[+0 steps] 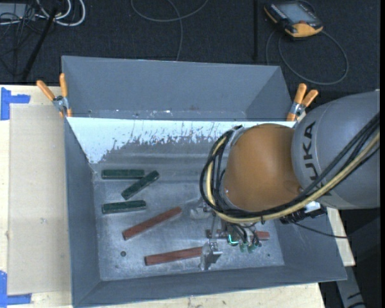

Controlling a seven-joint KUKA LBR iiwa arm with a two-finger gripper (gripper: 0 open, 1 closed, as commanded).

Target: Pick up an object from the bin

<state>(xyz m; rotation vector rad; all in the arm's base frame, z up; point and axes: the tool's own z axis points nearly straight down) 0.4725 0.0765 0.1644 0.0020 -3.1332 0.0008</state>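
Note:
My gripper [212, 250] hangs low in the bin's front right part, under the arm's orange cover. It is right at the right end of a reddish-brown flat bar [173, 256] that lies almost level along the bin's front. A second reddish-brown bar [151, 223] lies slanted just up and to the left of it. A short red piece [262, 235] shows to the gripper's right, partly hidden by the arm.
Three dark green bars lie at the bin's left: one [122, 173] level at the back, one [140, 184] slanted beside it, one [123, 206] level below them. The arm and its cables cover the bin's right side.

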